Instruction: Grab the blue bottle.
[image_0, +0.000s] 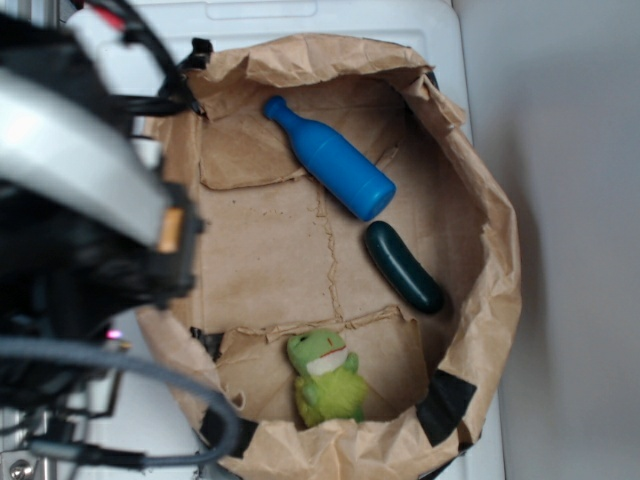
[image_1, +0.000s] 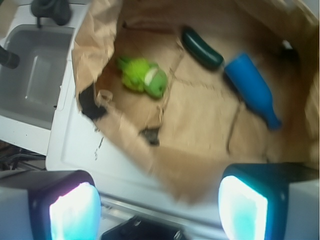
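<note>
Wrist view: tool (image_1: 157, 205) spread wide and empty — blue bottle (image_1: 252, 90) near the paper wall (image_1: 95, 40).

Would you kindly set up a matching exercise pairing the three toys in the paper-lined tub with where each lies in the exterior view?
Things:
1. blue bottle
2. dark green cucumber
3. green frog

Places:
A. near the bottom edge
B. upper part, neck pointing up-left
C. right side, just below the bottle's base

Pairs: 1-B, 2-C, 3-A

Bare paper (image_0: 270, 250) beside blue bottle (image_0: 330, 160)
</note>
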